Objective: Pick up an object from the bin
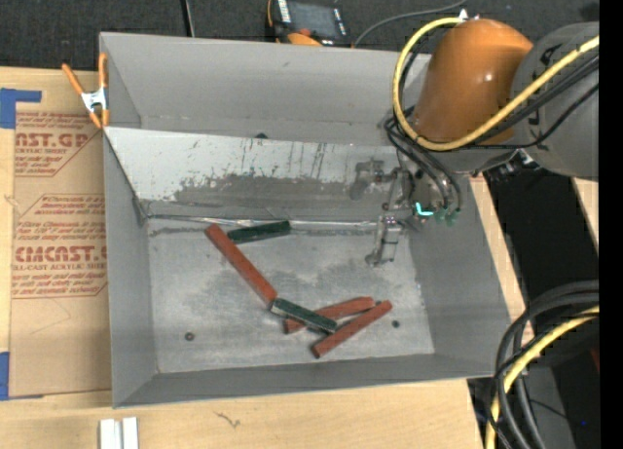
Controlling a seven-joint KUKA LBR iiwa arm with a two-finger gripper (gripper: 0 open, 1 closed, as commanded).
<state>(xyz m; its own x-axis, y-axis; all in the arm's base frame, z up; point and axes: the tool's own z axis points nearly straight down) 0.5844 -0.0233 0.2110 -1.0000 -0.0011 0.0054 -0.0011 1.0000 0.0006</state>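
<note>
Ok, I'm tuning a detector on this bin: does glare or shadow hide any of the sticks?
Camera view: no; the bin's back wall shows streaky sheen, with a dim reflection near the gripper, but the long red stick, the green stick and the crossed heap lie evenly lit.

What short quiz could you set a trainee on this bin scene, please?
1. True or false: the gripper hangs over the right rear of the bin, touching none of the sticks.
2. What lies at the near end of the long red-brown stick? A) a dark green stick B) a blue ball C) a yellow cup
3. From which side of the view does the arm reach in?
Key: 1 true; 2 A; 3 the right.
</note>
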